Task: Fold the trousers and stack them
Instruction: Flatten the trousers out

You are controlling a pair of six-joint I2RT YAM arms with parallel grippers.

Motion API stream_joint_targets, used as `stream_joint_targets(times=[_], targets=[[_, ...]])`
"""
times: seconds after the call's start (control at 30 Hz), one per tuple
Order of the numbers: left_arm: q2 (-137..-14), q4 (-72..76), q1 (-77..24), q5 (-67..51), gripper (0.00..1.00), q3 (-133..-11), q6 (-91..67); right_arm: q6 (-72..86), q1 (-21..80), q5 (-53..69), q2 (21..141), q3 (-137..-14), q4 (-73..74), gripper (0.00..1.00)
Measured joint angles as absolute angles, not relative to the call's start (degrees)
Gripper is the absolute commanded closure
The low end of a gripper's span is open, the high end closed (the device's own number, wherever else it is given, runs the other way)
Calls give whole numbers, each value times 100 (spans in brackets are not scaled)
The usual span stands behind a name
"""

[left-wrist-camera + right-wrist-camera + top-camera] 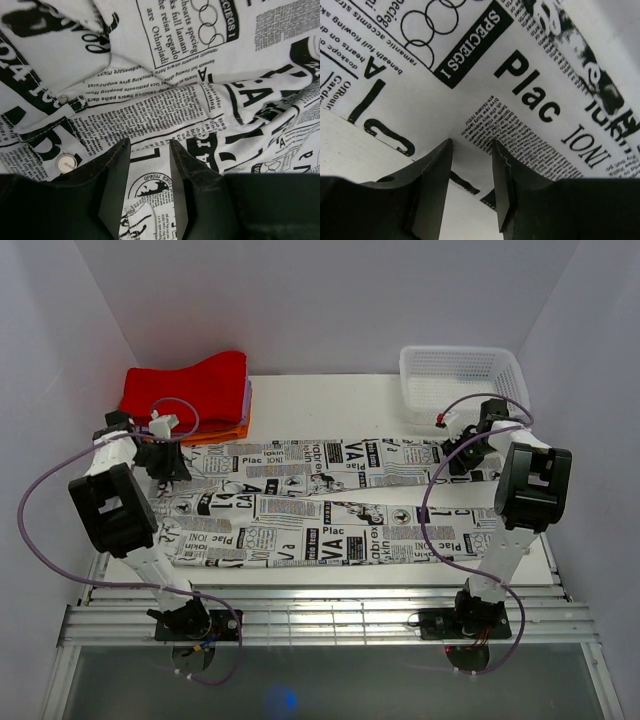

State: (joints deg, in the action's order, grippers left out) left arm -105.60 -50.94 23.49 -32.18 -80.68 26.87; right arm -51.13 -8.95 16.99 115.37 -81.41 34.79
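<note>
The trousers [320,510], white with black newspaper print, lie spread flat across the table, waist at the left and both legs running right. My left gripper [165,458] is above the far corner of the waist. In the left wrist view it [150,142] is open, with waistband fabric [200,50] and a metal button [66,163] under and beside the fingers. My right gripper [466,454] is at the end of the far leg. In the right wrist view it [472,142] is open, over the leg near its side edge.
A stack of folded red, purple and orange cloths [190,390] sits at the back left. A white mesh basket [460,375] stands at the back right. White walls close in on three sides. Bare table [350,145] shows beside the hem.
</note>
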Motion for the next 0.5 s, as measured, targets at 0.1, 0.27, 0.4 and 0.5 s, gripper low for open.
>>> stream_joint_targets(times=[0.1, 0.27, 0.4, 0.5], targets=[[-10742, -4884, 2359, -3076, 56, -7780, 2672, -5256, -926, 1616, 11218, -7620, 3083, 60], [-10853, -4772, 2392, -2788, 59, -7240, 2869, -5723, -998, 1372, 10604, -6768, 2718, 61], [-10659, -4781, 2383, -2626, 60, -7059, 3148, -6167, -1175, 1271, 10210, -6294, 2716, 59], [-10534, -4950, 2390, -2506, 52, -7022, 3400, -6473, -1352, 1205, 10036, -6171, 3011, 53]])
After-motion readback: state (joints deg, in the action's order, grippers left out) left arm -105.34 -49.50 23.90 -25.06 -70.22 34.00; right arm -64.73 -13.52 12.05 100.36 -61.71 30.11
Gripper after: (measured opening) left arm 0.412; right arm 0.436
